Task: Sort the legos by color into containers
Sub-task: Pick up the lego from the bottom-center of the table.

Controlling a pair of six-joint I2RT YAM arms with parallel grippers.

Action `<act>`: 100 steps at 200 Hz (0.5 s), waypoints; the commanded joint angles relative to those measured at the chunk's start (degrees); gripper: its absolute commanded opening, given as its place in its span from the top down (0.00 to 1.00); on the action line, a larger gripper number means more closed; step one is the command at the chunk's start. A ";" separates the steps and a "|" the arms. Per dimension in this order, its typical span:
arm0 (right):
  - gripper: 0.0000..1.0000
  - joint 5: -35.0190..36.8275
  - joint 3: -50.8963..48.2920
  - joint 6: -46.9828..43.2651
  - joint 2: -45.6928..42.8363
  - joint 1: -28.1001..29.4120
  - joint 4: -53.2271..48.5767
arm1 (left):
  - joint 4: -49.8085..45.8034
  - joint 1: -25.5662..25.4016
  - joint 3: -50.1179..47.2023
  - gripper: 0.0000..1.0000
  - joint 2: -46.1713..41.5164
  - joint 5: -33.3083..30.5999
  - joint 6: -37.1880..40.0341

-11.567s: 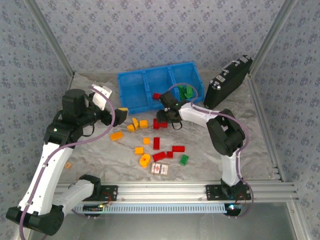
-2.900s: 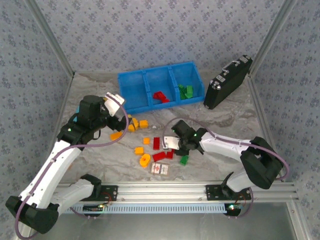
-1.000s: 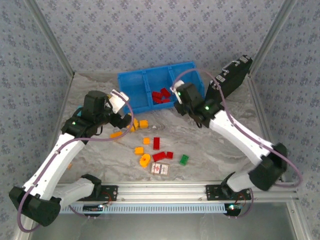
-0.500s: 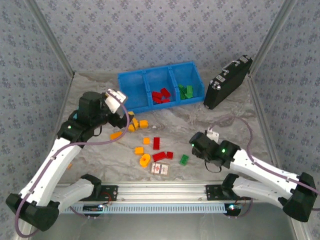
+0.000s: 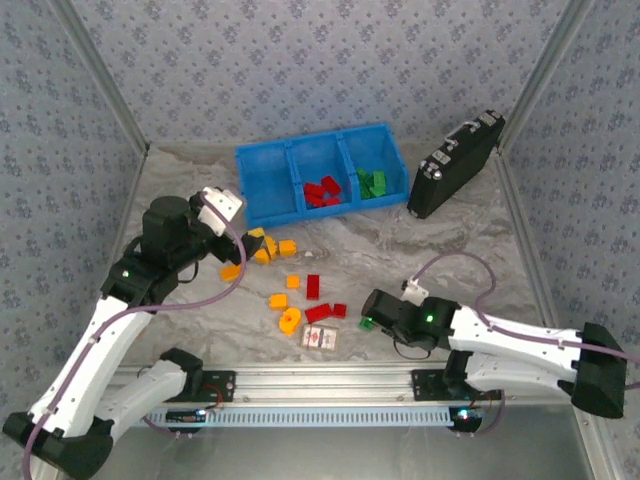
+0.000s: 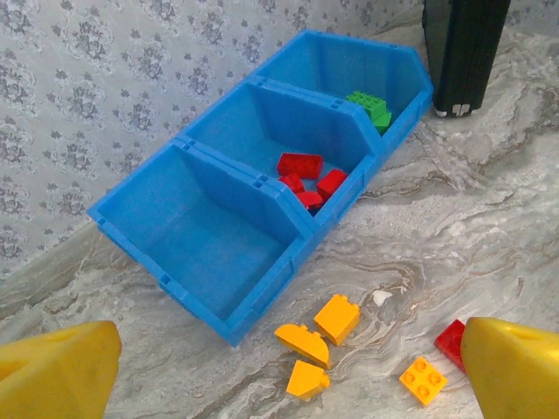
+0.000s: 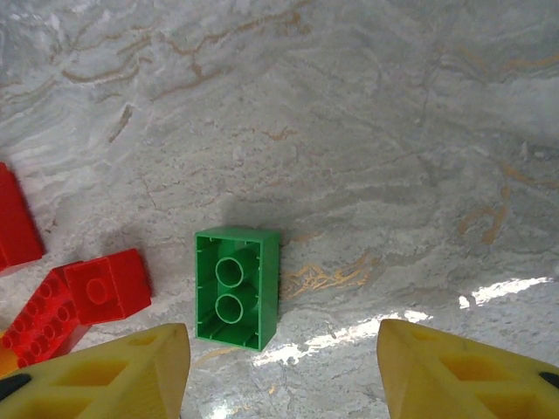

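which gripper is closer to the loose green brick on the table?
Right. The right gripper hovers at the green brick, jaws apart just short of it. The left gripper is across the table by the orange bricks.

The black case [image 6: 463,52] runs off the upper right edge of the left wrist view, a red brick [image 6: 447,339] at lower right sits partly hidden behind a yellow finger [image 6: 515,367], and in the right wrist view another red brick [image 7: 16,223] is cut by the left edge.
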 commanded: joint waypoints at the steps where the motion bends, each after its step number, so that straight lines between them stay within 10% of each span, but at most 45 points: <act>1: 0.39 1.16 1.54 2.71 2.58 0.59 0.07 | 1.80 -0.37 -0.93 0.00 -1.99 1.67 -1.09; 100: 0.33 -2.48 5.35 -1.70 14.91 -0.04 5.98 | 4.46 -0.89 -5.79 0.00 -8.87 0.43 -1.36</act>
